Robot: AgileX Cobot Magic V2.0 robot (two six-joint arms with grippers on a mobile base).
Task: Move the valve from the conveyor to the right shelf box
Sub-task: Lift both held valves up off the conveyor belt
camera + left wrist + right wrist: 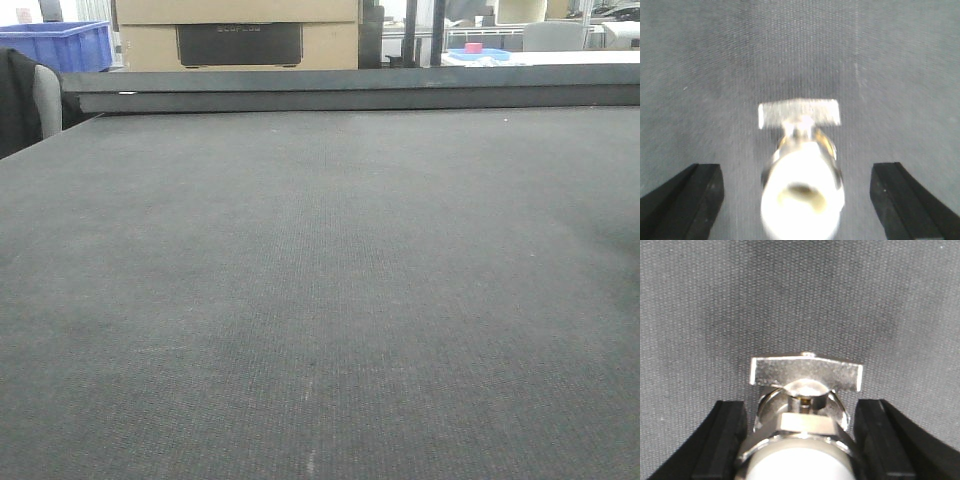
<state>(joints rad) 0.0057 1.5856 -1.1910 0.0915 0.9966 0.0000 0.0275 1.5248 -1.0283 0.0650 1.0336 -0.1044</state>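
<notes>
The right gripper [801, 407] flanks the valve [807, 422], contact unclear, and should clamp squarely below its T-handle [805, 372] before lifting; the left gripper [797, 170] gapes wide.

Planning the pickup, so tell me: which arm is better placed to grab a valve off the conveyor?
Right. The right gripper closely flanks the valve in its view; the left gripper stands much wider open.

A workshop or warehouse: wide conveyor [320, 300], blue storage crate [60, 45], cardboard boxes [235, 30].
</notes>
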